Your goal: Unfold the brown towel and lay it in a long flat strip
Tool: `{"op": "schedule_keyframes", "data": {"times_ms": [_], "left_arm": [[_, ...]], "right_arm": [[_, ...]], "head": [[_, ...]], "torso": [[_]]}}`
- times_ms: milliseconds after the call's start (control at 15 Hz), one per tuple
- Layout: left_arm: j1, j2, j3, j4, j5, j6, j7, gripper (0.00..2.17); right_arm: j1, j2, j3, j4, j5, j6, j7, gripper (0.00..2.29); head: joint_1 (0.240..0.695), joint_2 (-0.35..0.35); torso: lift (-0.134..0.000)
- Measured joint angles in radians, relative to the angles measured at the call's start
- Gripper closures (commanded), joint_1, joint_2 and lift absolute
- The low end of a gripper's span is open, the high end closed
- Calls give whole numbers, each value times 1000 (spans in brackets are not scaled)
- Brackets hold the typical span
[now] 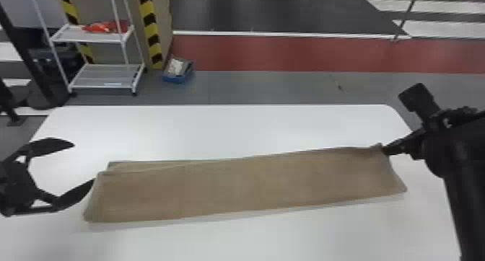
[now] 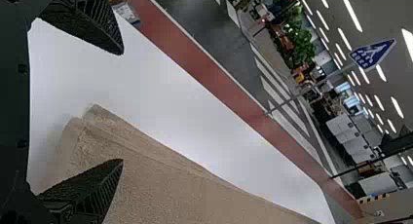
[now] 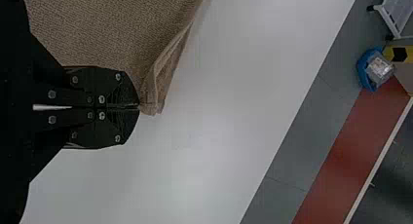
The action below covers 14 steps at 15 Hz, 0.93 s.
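Observation:
The brown towel [image 1: 245, 186] lies as a long flat strip across the table, its right end a little farther back than its left. At its far right corner, my right gripper [image 1: 386, 149] is closed on the cloth; the right wrist view has that gripper [image 3: 139, 107] pinching the corner of the towel [image 3: 122, 29]. My left gripper [image 1: 83, 163] stands wide open at the strip's left end, one finger beside the towel's edge. In the left wrist view the left gripper [image 2: 122, 107] has nothing between its fingers, and the towel's layered end [image 2: 92, 131] shows near the lower one.
The white table [image 1: 231, 130] has rounded far corners. Beyond it on the floor are a white shelf cart [image 1: 104, 76] with a red item on top and a small blue bin [image 1: 178, 71]. A striped post [image 1: 149, 29] rises beside the cart.

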Motion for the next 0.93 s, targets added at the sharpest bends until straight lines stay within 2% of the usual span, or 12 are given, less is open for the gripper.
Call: {"op": "schedule_keyframes", "data": {"times_ms": [67,133,267,467,600,733,867,933], "left_arm": [[-1,1,-1,1,0,-2,1,103],[-2,1,-2,2,0,-4,1,103],[-3,1,-2,2,4,-6,0,103],[-1,1,10,-1,29,-6,-1,103],[7,-4,26,-11,64,-6,3,100],[17,-20,54,-23,130,16,16,93],[37,-58,85,-57,230,95,77,80],[50,-80,96,-83,278,147,116,73]], "right_arm": [[0,0,-5,1,4,16,-15,363],[7,3,-17,-6,2,27,-32,-2],[40,8,-47,-62,-38,34,-54,6],[103,29,-92,-213,-127,42,-107,53],[153,51,-125,-344,-217,95,-142,56],[261,95,-135,-535,-335,160,-198,60],[409,178,-122,-752,-452,171,-272,80],[470,191,-112,-831,-510,169,-310,80]], "head": [[695,-67],[695,-74],[695,-85],[695,-83],[695,-77],[695,-52],[695,-3],[695,28]], "torso": [[-116],[-116],[-116],[-116],[-116],[-116],[-116],[-116]]}}
